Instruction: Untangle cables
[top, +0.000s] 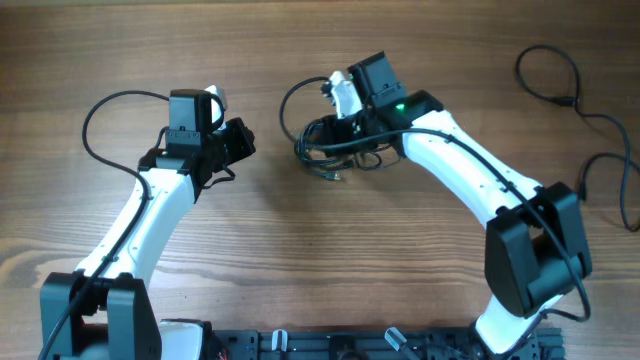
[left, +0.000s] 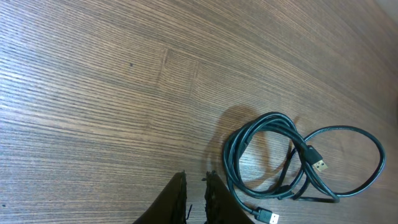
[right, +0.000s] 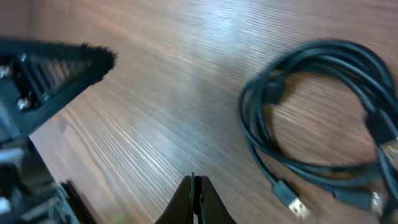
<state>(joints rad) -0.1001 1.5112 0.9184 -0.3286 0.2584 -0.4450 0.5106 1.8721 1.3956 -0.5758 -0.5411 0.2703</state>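
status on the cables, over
left end effector slightly open, empty. right end effector shut, empty. cables clumped, not gripped. nothing in the way.

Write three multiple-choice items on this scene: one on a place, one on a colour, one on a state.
1. Where does the knotted clump of cables lie?
A. at the far left corner
B. under the right arm's wrist, near the middle
C. at the near edge

2. What colour are the cables?
A. white
B. red
C. black

3. How do the right arm's jaws stand?
A. shut and empty
B. wide open
C. shut on a cable

Answers:
1. B, since the overhead view shows the clump beneath the right arm's wrist.
2. C, since every view shows dark, black cords.
3. A, since the right wrist view shows the jaws pressed together over the bare table, with the cables off to one side.
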